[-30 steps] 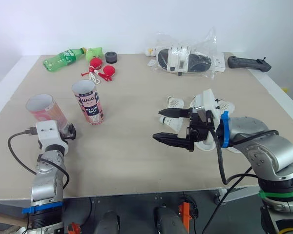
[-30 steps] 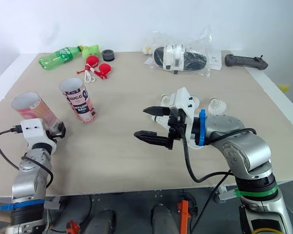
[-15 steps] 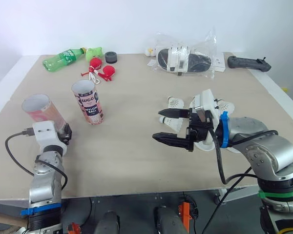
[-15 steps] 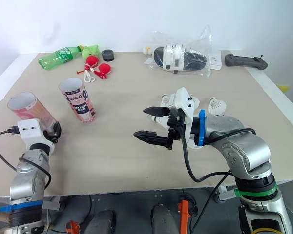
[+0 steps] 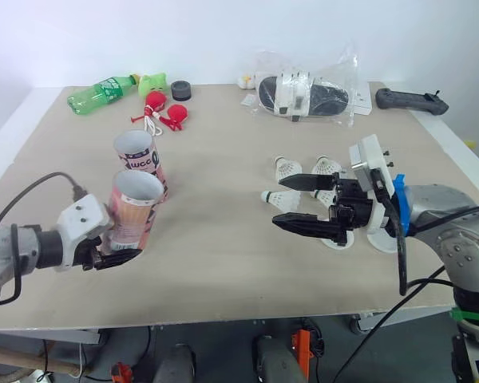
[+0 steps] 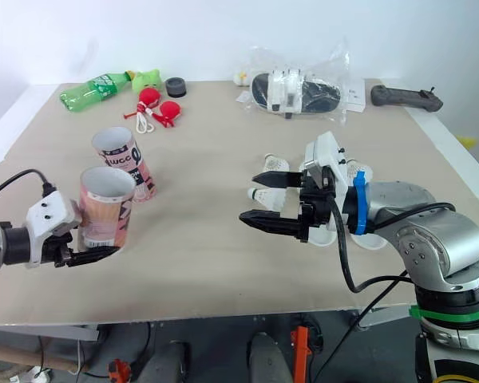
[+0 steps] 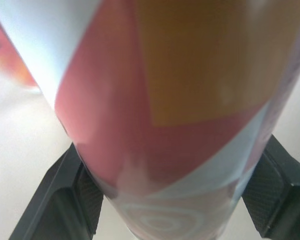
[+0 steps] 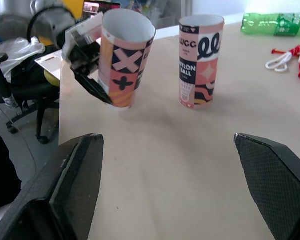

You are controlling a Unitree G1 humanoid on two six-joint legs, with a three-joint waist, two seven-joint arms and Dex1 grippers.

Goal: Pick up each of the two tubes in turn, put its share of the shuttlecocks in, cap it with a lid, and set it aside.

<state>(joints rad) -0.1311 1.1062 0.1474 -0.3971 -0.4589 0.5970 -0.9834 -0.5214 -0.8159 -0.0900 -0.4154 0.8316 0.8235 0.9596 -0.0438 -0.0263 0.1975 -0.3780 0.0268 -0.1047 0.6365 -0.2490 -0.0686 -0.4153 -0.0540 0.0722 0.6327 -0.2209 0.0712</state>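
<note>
My left gripper (image 5: 114, 254) is shut on the lower part of a pink patterned tube (image 5: 133, 212), held open end up and slightly tilted just above the table. In the left wrist view the tube (image 7: 165, 100) sits between both fingers (image 7: 65, 200). The second tube (image 5: 138, 156) stands upright just behind it. My right gripper (image 5: 284, 203) is open and empty over the table's middle, level with a shuttlecock (image 5: 279, 199). Two more shuttlecocks (image 5: 286, 167) (image 5: 327, 166) lie behind it. A white round lid (image 5: 341, 240) shows under the right wrist. The right wrist view shows both tubes (image 8: 125, 62) (image 8: 200, 60).
Along the table's (image 5: 223, 263) far edge lie a green bottle (image 5: 104, 92), a green toy (image 5: 153, 84), red items with a cord (image 5: 166, 113), a black round cap (image 5: 181, 93), a plastic bag with a black-and-white object (image 5: 303, 96), and a black controller (image 5: 407, 100).
My left arm has swung in from the table's left edge, bringing the held tube more upright to just in front of the standing tube. The right gripper has drawn back slightly to the right.
</note>
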